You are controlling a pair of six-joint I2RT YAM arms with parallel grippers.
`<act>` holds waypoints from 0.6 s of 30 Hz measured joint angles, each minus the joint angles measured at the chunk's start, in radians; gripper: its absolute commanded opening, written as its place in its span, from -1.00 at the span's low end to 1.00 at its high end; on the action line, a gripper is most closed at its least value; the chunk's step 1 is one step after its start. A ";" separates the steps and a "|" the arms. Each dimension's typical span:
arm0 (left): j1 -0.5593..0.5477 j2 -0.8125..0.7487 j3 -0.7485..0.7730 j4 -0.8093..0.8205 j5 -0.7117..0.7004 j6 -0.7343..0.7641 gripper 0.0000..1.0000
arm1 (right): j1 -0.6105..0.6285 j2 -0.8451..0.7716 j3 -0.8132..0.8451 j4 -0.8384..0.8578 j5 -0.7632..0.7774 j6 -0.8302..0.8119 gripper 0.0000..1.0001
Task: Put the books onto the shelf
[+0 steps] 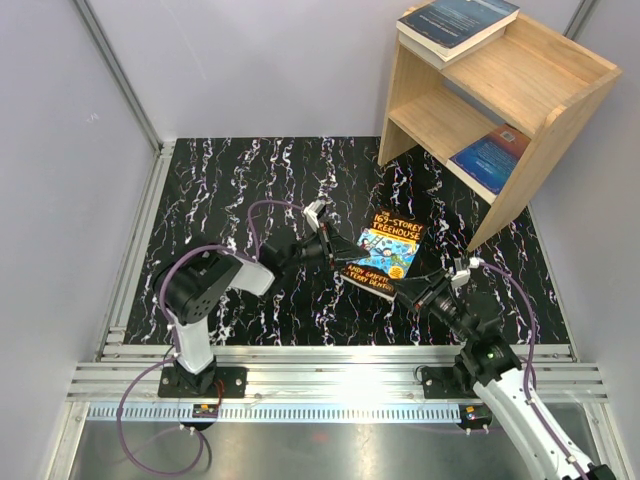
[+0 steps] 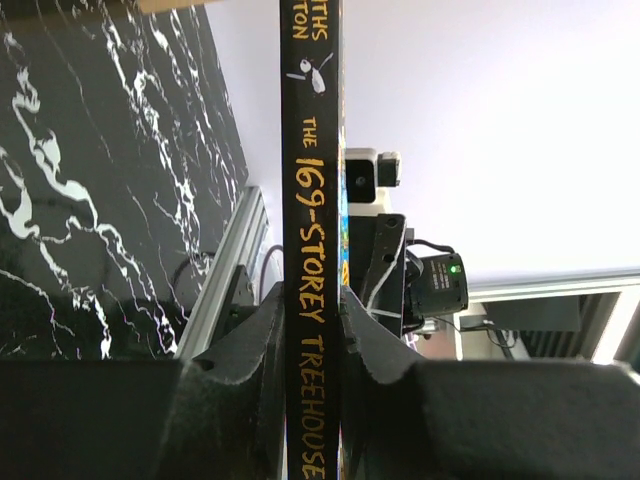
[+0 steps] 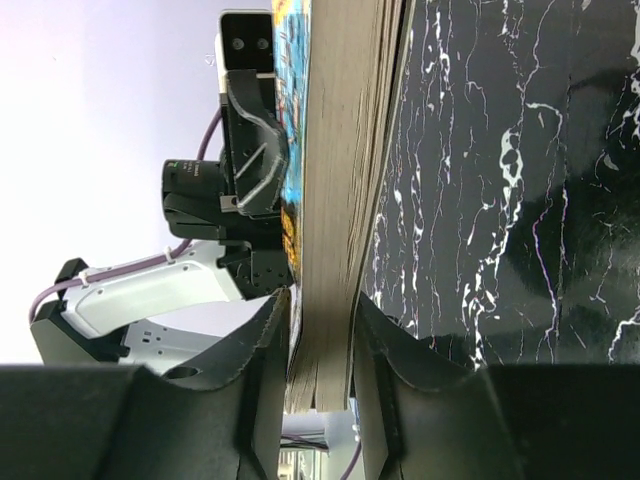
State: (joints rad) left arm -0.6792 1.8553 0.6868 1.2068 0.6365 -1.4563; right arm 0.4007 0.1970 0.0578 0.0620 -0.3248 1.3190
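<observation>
Treehouse book point(image 1: 385, 250) near the bench point(image 1: 220, 180) centre, its spine pinched by the left end effector point(image 1: 335, 248), its pages by the right end effector point(image 1: 420, 290).

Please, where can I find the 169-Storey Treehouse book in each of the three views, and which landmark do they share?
Top external: Treehouse book at centre, over the black marbled mat.
Left wrist: its black spine runs vertically through the middle, clamped by the left gripper.
Right wrist: its page edge stands vertically at centre, held by the right gripper.
Shared landmark: that mat.
</observation>
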 measured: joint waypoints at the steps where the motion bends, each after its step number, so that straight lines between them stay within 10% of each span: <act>1: -0.001 -0.010 0.000 -0.009 -0.006 0.009 -1.00 | 0.000 -0.009 0.000 -0.008 0.000 0.003 -0.33; 14: -0.031 -0.093 0.031 -0.218 -0.076 0.113 -1.00 | 0.005 -0.013 0.030 -0.074 0.029 -0.002 -1.00; 18: -0.057 -0.138 0.094 -0.385 -0.124 0.192 -0.66 | 0.006 0.028 0.143 -0.204 0.089 -0.070 -1.00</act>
State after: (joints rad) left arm -0.7364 1.7172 0.7807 0.8215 0.5129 -1.2648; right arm 0.4068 0.2249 0.2005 -0.1421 -0.2363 1.2491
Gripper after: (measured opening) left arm 0.214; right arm 0.261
